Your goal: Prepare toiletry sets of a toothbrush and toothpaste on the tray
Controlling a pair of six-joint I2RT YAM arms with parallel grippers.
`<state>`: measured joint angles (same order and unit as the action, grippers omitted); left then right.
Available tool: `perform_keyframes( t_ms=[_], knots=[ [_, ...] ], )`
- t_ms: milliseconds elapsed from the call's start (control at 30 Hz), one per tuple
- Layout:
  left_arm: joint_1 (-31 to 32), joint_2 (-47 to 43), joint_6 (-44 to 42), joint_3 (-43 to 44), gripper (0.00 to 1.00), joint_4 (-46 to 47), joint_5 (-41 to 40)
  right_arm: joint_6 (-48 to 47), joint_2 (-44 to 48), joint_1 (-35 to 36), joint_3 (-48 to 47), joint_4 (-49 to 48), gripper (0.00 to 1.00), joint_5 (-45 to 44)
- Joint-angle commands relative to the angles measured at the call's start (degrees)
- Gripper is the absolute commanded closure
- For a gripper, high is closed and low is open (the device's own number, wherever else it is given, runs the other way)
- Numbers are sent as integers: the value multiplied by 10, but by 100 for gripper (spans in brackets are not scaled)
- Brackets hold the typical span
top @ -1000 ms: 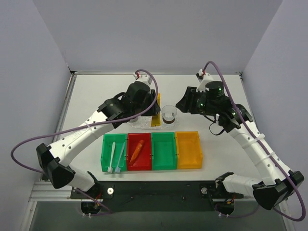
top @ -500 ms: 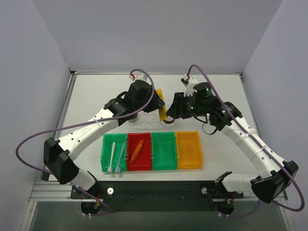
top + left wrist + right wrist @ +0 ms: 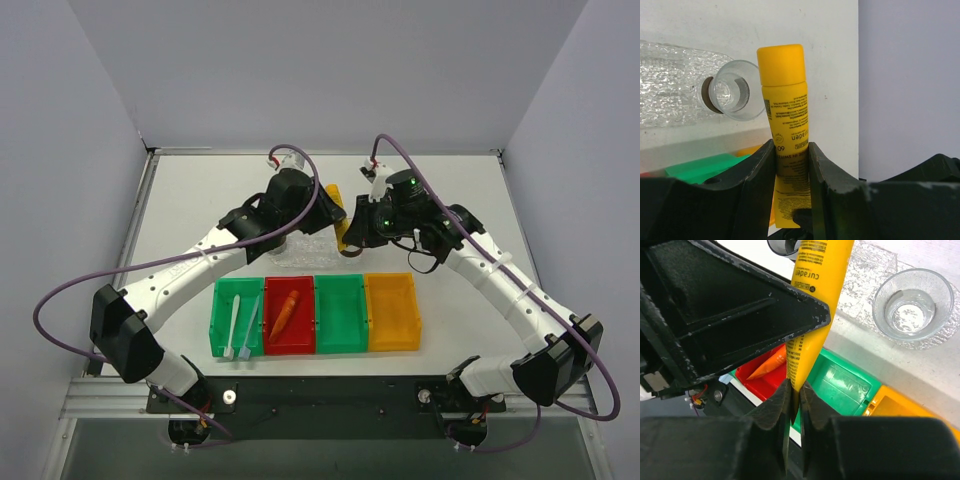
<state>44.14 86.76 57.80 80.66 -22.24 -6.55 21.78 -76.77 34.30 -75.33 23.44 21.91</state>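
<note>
The yellow-orange toothpaste tube (image 3: 338, 212) hangs in the air between both arms, above the table's middle. My left gripper (image 3: 790, 145) is shut on its body, cap (image 3: 781, 64) pointing away. My right gripper (image 3: 794, 385) is shut on the tube's flat crimped end (image 3: 801, 371). The clear bumpy tray (image 3: 670, 95) lies below, partly hidden under the left arm (image 3: 290, 205) in the top view. An orange tube (image 3: 285, 312) lies in the red bin. A white toothbrush (image 3: 235, 322) and a pale blue one (image 3: 250, 322) lie in the left green bin.
Four bins stand in a row near the front: green (image 3: 222, 340), red (image 3: 290, 345), green (image 3: 341, 340), orange (image 3: 392, 335). Two clear cups sit on the tray (image 3: 865, 270): one (image 3: 912, 302) to the right, one (image 3: 735, 90) beside the tube's cap.
My right arm has swung left to the tube, and its gripper has closed on the flat end. The left gripper kept its hold on the tube.
</note>
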Motion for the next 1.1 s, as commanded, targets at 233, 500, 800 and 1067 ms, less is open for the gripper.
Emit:
perform_keyframes(
  t_ms=[233,500,800,1067],
  knots=[
    [-11,-26,-23,3,29,57,65,-16,9,3,-24,5,100,9],
    [-61,-123,-126,-88,17,94,143,-63,38,-25,-60,171,100,32],
    [-68,-171,-447,-100,17,40,303,-93,15,-64,-136,386,100,112],
    [-33,-183,-645,-127,17,45,428,-80,15,-64,-130,479,100,224]
  ],
)
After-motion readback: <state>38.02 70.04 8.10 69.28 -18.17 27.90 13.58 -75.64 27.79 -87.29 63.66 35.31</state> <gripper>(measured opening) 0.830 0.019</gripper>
